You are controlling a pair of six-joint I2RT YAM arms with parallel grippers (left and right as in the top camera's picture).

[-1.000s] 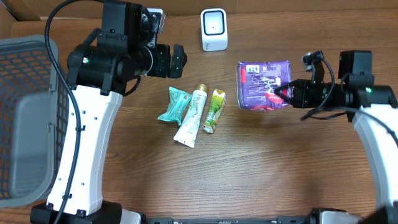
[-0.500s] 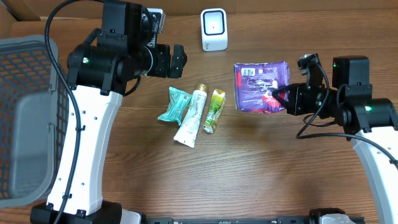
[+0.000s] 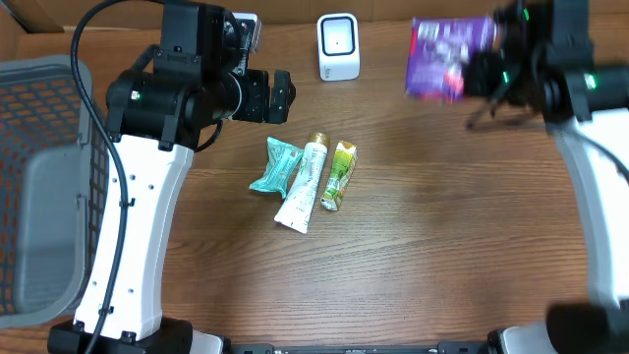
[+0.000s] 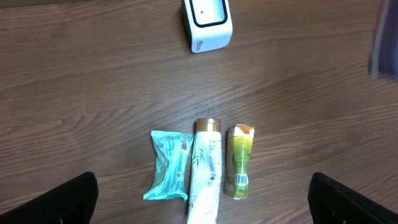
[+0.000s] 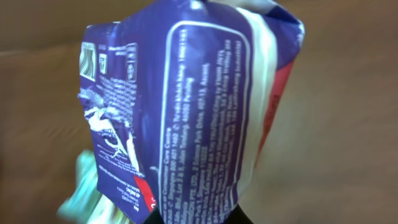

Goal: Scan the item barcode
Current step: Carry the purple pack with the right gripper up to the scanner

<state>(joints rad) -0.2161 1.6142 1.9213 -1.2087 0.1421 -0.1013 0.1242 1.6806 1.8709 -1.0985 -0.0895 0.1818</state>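
The right fingers (image 3: 479, 75) are pinched shut on the purple packet (image 3: 447, 57), held off the worktop (image 3: 413, 246) at upper right, with the white scanner (image 3: 339, 46) just to its left at upper centre, while the left fingers (image 4: 65, 200) gape empty.

Table (image 3: 413, 256) held: scanner (image 3: 338, 46) at far centre. Three items lay side by side nearer than it: packet (image 3: 274, 164) left, tube (image 3: 303, 183) middle, sachet (image 3: 339, 175) right. Basket (image 3: 39, 187) stood at the left edge. Pack (image 3: 447, 57) sat far right of the scanner, in the right hand (image 3: 470, 74).
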